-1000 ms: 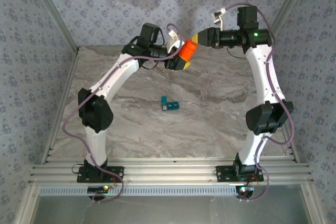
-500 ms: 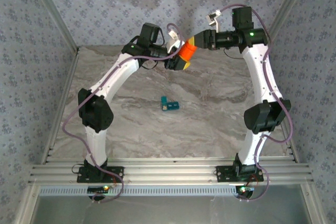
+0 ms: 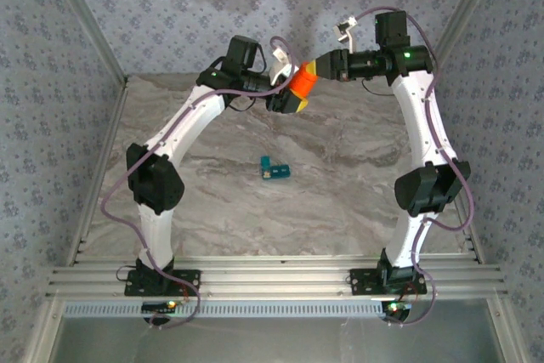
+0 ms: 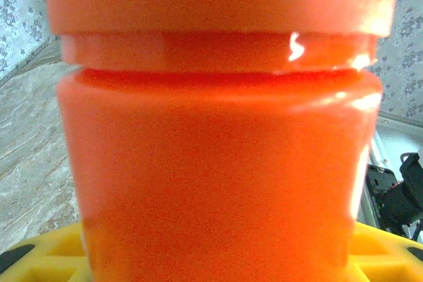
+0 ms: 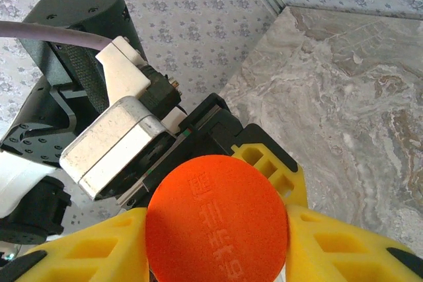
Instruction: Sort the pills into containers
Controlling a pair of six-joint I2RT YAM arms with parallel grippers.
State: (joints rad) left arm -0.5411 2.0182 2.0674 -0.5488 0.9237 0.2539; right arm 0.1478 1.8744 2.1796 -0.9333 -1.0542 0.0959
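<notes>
An orange bottle (image 3: 302, 82) with a round orange cap (image 5: 217, 219) hangs in the air above the far middle of the table. My left gripper (image 3: 293, 96) is shut on the bottle's body (image 4: 218, 163). My right gripper (image 3: 314, 68) comes from the right, and its yellow fingers (image 5: 334, 242) press both sides of the cap. The containers, a small teal pill box (image 3: 274, 169), lie on the marble table (image 3: 340, 201) near its centre, well below and in front of both grippers. The pills are hidden.
Wallpapered walls close in the table at the back and on both sides. The left gripper's black and white wrist body (image 5: 112, 143) sits just behind the cap. An aluminium rail (image 3: 272, 280) runs along the near edge.
My right gripper has slid left over the cap and its jaws have closed in on it. The left arm and the bottle have stayed still.
</notes>
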